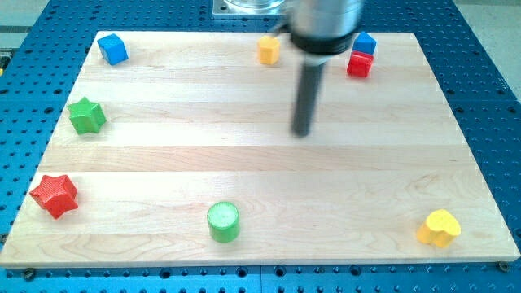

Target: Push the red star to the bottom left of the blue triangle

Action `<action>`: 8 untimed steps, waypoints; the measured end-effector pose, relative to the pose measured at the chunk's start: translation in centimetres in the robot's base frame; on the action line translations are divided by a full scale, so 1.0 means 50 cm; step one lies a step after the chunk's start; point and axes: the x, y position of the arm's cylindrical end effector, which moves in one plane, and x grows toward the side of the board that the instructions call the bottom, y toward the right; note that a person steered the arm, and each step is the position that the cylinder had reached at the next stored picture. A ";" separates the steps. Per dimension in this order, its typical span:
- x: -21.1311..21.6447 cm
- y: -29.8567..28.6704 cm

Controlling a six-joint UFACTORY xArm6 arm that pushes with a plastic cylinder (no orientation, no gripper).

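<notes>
1. The green cylinder point(223, 221) stands nearest the camera, at the view's bottom edge of the wooden surface point(244, 167), below my tip point(302, 132) and toward the view's left, well apart from it.
2. The yellow heart-shaped block point(440, 228) lies at the view's bottom right corner, far below and to the right of my tip.
3. The red star point(54, 195) sits near the view's bottom left corner, far to the left of my tip and below it; nothing touches it.
4. The green star point(86, 115) lies at the view's left edge, far left of my tip and at about its height in the view.
5. The blue cube point(113, 49) rests in the view's top left corner, far up and left of my tip.
6. The yellow block point(269, 50) sits at the view's top edge, above my tip and slightly left.
7. A blue block point(365, 42), its shape unclear behind the arm, touches a red block point(360, 64) just below it; both lie above and right of my tip.
8. My tip rests on bare wood near the middle, touching no block. The arm carries no gripper, only the rod, so no spread or pinch applies.
</notes>
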 end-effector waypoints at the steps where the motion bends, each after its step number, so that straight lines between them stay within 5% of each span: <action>1: 0.159 -0.245; 2: 0.300 -0.454; 3: 0.256 -0.529; 6: -0.047 -0.356; 8: -0.096 -0.360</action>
